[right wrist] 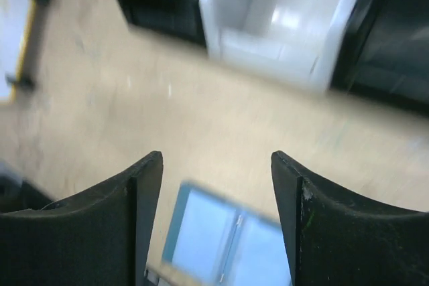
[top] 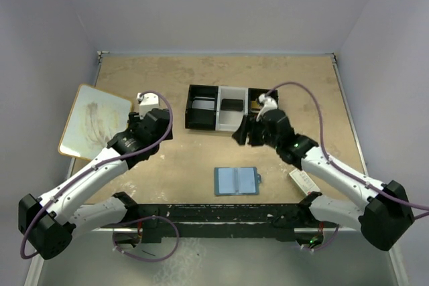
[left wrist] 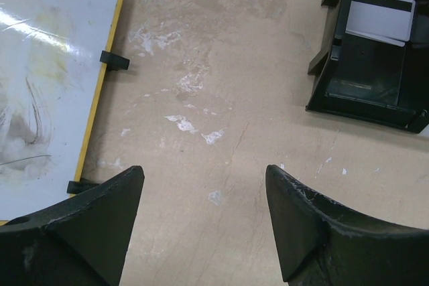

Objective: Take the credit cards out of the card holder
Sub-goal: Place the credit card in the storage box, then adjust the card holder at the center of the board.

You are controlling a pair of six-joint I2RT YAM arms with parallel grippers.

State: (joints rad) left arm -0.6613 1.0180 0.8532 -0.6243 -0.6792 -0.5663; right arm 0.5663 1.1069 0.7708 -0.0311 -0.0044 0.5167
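Desk point(top: 201, 159) surface, sandy: card holder point(top: 236, 181) is lying open and unpinned below and slightly behind the released, empty right hand point(right wrist: 216, 159), left hand point(left wrist: 202, 172) hanging released well apart, so any pinch is risking shoving the holder rather than freeing a card.

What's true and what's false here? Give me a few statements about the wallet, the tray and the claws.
The blue wallet lies open on the table. True.
The left gripper is clamped on a card. False: its fingers stand apart with nothing between them.
A pale card with a dark stripe lies in a black compartment of the tray. True.
The wallet sits inside the tray. False: it lies on the table, nearer the arms' bases.
The right gripper is open. True.
The whiteboard lies by the right arm. False: it is by the left arm.
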